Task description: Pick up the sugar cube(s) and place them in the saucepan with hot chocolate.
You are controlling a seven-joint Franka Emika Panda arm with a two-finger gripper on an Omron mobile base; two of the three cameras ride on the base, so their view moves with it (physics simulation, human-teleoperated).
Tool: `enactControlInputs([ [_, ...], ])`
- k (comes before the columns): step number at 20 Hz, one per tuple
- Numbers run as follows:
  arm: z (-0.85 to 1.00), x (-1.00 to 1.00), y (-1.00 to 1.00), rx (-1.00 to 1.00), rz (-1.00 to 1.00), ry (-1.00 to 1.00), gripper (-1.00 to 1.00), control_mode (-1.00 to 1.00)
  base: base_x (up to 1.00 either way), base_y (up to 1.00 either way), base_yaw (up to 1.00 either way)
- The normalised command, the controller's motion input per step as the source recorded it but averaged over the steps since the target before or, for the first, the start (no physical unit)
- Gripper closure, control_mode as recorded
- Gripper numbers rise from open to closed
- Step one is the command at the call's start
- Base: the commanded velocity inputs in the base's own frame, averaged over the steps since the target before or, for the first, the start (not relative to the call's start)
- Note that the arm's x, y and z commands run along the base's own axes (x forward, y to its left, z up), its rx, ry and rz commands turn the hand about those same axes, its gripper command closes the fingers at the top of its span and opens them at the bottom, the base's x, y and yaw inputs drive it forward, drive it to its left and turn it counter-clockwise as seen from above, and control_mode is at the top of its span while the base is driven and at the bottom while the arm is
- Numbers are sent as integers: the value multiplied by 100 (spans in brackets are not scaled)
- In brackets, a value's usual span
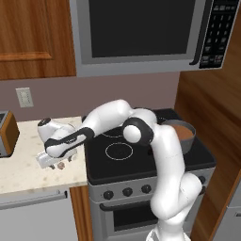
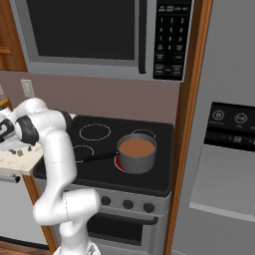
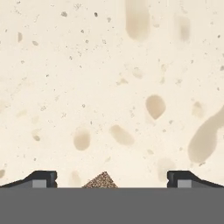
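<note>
At the bottom centre of the hand view, a speckled brown sugar cube (image 3: 100,180) pokes up between the gripper's (image 3: 112,178) two dark fingertips (image 3: 43,178), which stand wide apart and released over the beige countertop (image 3: 109,78). Left of centre in the left base view, the hand hangs low over that counter beside the black stove (image 1: 117,160). Farther back at right, the saucepan with hot chocolate (image 1: 182,134) sits on a burner.
</note>
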Motion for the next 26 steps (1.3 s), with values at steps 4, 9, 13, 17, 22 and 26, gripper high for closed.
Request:
enactControlInputs([
  [4, -12, -19, -4, 0, 0, 8, -100, -100, 0, 0, 0],
  [9, -8, -25, -8, 0, 0, 6, -100, -100, 0, 0, 0],
  [13, -2, -9, 0, 0, 0, 0, -100, -100, 0, 0, 0],
  [17, -4, -4, 0, 0, 0, 2, 100, -100, 0, 0, 0],
  [22, -1, -13, 0, 0, 0, 1, 100, -100, 0, 0, 0],
  [26, -1, -10, 0, 0, 0, 0, 100, -100, 0, 0, 0],
])
